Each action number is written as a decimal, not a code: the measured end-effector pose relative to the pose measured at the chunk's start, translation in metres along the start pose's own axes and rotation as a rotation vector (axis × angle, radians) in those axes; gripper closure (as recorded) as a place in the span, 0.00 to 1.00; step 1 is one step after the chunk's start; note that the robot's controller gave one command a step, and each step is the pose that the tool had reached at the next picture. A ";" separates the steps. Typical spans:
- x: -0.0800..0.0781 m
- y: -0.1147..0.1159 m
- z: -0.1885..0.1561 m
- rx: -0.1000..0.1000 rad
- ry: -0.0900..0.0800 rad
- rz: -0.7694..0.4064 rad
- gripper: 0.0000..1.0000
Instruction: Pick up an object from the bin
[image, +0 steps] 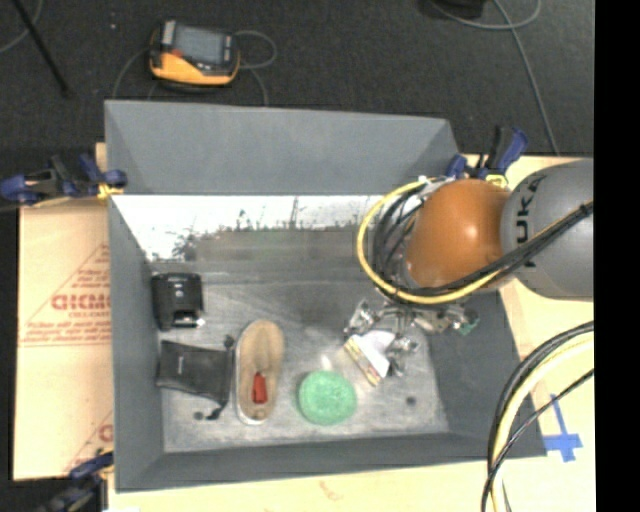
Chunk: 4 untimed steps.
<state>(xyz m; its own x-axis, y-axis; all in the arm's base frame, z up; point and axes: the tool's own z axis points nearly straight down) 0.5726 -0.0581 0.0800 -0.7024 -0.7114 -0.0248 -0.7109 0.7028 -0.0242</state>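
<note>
The tool (383, 335) hangs low in the right half of the grey bin (290, 150), directly over a small white-and-tan packet-like thing (366, 358) that lies tilted on the bin floor. The orange wrist cover (455, 232) and its cables crowd the view, so I cannot tell whether the tool is spread apart or closed, nor whether it has the packet. The main risk, as I judge it, is a poor grip. The packet looks thin and lies askew, so a close could catch only an edge and let it slip or flip free on the lift. A push downward could also skid it toward the green round pad (327, 396) just beside it. The tan oval brush (259, 368) and the black things farther left seem safely apart.
</note>
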 end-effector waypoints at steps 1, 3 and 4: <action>0.000 0.000 0.000 0.000 0.000 -0.001 1.00; -0.004 -0.011 -0.077 -0.022 0.021 0.011 1.00; -0.004 -0.011 -0.077 -0.022 0.021 0.011 1.00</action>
